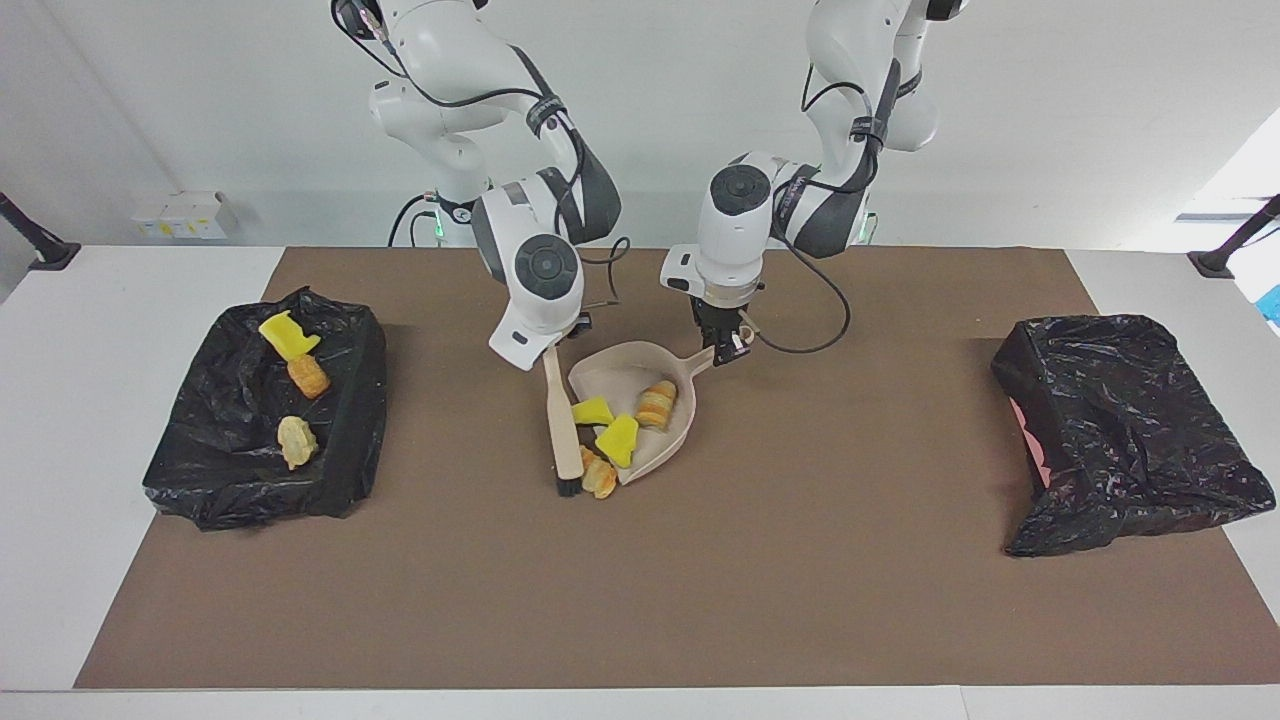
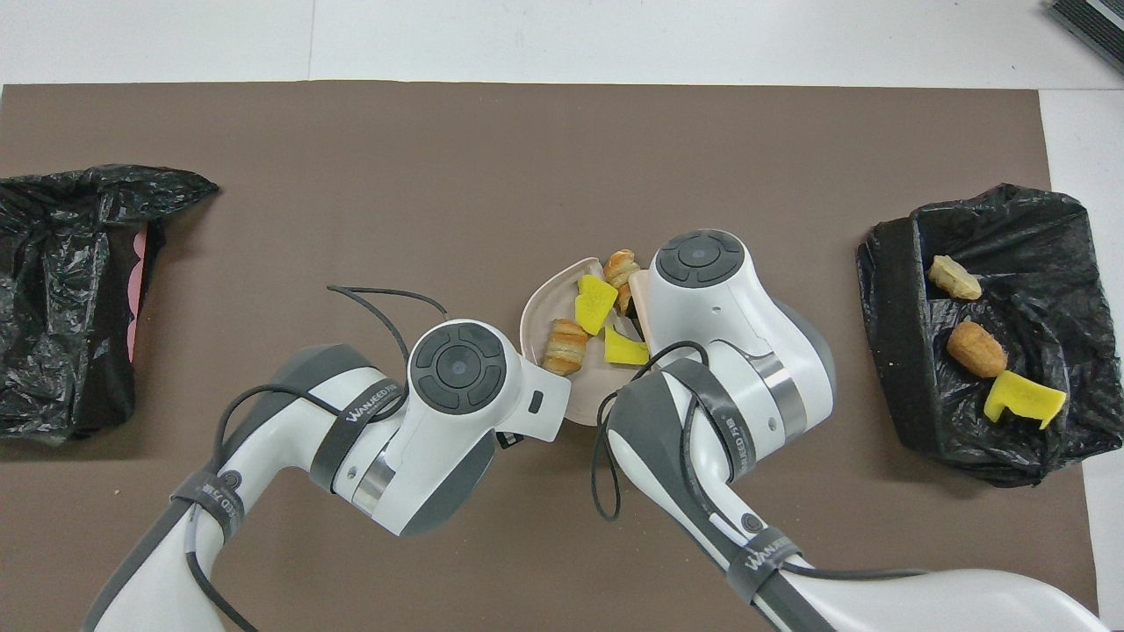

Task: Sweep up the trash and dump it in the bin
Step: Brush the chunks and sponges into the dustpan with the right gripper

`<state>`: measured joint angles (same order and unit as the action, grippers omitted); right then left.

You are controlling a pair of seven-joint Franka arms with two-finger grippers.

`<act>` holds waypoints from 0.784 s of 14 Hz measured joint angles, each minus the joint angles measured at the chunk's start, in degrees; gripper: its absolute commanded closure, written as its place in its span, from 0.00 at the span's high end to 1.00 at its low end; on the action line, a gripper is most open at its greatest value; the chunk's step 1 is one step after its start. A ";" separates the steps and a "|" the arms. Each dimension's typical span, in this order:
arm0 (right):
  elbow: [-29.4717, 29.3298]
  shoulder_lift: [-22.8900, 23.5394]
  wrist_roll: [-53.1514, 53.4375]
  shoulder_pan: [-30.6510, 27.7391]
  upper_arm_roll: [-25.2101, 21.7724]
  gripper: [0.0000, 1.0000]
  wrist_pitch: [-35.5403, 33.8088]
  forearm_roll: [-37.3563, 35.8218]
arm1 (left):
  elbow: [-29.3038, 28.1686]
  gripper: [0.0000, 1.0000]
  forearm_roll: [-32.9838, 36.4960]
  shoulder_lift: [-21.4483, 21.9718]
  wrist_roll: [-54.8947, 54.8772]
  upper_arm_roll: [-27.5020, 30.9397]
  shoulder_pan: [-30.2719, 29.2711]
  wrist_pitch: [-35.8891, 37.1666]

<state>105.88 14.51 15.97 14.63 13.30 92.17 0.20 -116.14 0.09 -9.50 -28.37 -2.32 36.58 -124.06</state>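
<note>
My left gripper is shut on the handle of the beige dustpan, which lies flat mid-table. My right gripper is shut on a wooden brush that stands against the pan's open lip. Trash lies in the pan: a bread roll and two yellow foam chunks. Another bread piece rests at the lip beside the bristles. In the overhead view both wrists hide the grippers; the dustpan, roll and chunks show between them.
A black-lined bin at the right arm's end holds a yellow chunk and two bread lumps. A crumpled black bag lies at the left arm's end. Brown mat covers the table.
</note>
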 measured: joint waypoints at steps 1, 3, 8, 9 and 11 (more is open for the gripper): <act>0.00 -0.67 0.02 0.00 0.31 0.00 -1.18 1.16 | -0.05 0.00 0.00 0.02 0.00 0.03 0.00 -0.16; 0.01 -2.24 0.02 0.01 0.58 0.00 -3.47 3.42 | -0.11 0.00 0.00 0.02 -0.12 0.06 0.00 -0.64; 0.03 -5.45 0.02 0.26 1.14 0.00 -7.08 7.06 | -0.27 0.00 0.00 0.02 -0.32 0.04 0.00 -1.27; 0.01 -5.98 0.02 0.34 1.16 0.00 -7.58 7.36 | -0.28 0.00 0.00 0.02 -0.33 0.04 0.00 -1.29; -0.11 -7.24 0.02 0.34 1.15 0.00 -8.38 7.43 | -0.31 0.00 0.00 0.02 -0.53 0.06 0.00 -1.35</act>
<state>105.77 7.27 15.98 14.97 14.45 83.78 7.63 -116.45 0.09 -9.48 -28.89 -2.26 36.58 -125.42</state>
